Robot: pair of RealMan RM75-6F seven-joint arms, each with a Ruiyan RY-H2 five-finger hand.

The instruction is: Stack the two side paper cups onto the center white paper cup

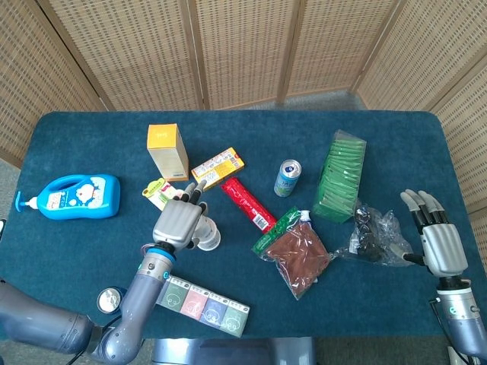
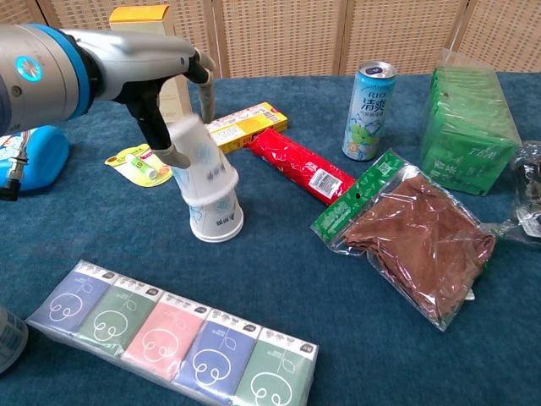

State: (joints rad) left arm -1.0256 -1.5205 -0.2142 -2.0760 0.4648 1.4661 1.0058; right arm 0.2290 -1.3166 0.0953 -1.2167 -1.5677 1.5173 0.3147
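The left hand [image 2: 173, 101] grips an upside-down white paper cup with a blue print [image 2: 199, 156], tilted and partly pushed down over the upside-down center white paper cup [image 2: 215, 216], which stands on the blue counter [image 2: 279, 271]. Just behind them lie a small green-and-yellow packet [image 2: 135, 162], a yellow flat box [image 2: 245, 125] and a red wrapped bar [image 2: 300, 169]; a row of pastel tissue packs [image 2: 173, 342] lies in front. The right hand [image 1: 440, 242] hovers at the counter's right edge, fingers straight and apart, holding nothing, beside a clear crinkled bag of dark things [image 1: 377, 236].
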